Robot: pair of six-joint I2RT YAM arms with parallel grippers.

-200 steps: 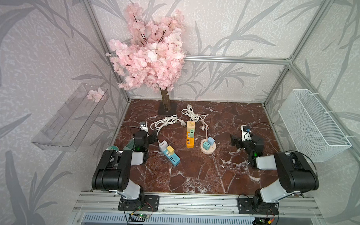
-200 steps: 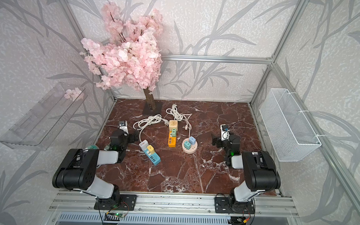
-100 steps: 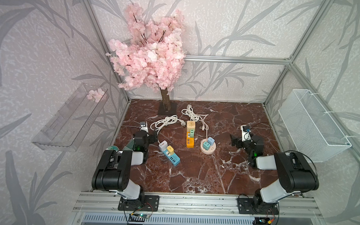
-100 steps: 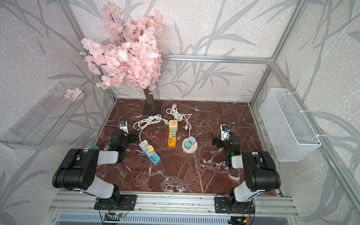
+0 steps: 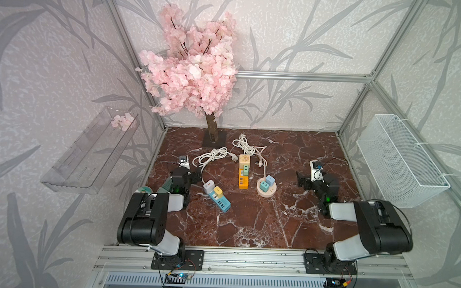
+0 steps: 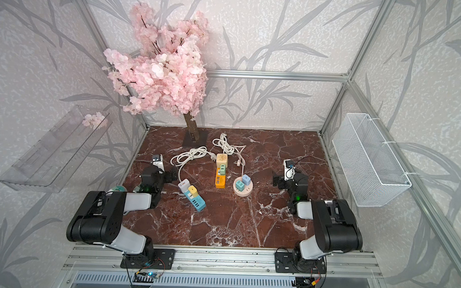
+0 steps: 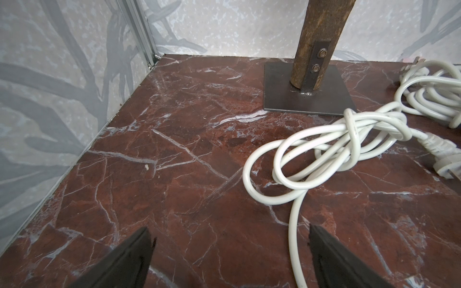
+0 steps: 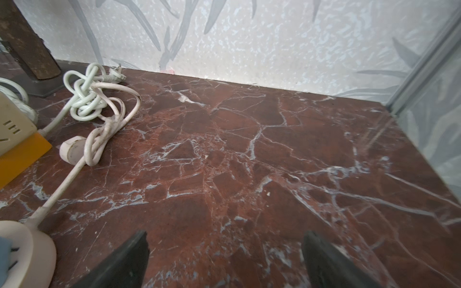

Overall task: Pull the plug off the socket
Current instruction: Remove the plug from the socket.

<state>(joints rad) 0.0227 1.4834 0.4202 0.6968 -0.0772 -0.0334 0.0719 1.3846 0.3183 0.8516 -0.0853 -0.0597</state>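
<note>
Sitting seated: yellow plug (image 5: pixel 218 190) in blue strip (image 5: pixel 223 203) | left hand (image 7: pixel 228 239) spread wide, empty | right hand (image 8: pixel 224 240) spread wide, empty | surface (image 5: pixel 247 224) marble

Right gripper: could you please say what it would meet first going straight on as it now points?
The way looks free: ahead of the open right gripper is only bare marble tabletop, then probably the back wall. The knotted white cord lies off its line.

Tabletop (image 5: pixel 289 152) right side open; cord coils (image 5: pixel 212 155), tree base (image 5: pixel 220 142) block rear-left.
</note>
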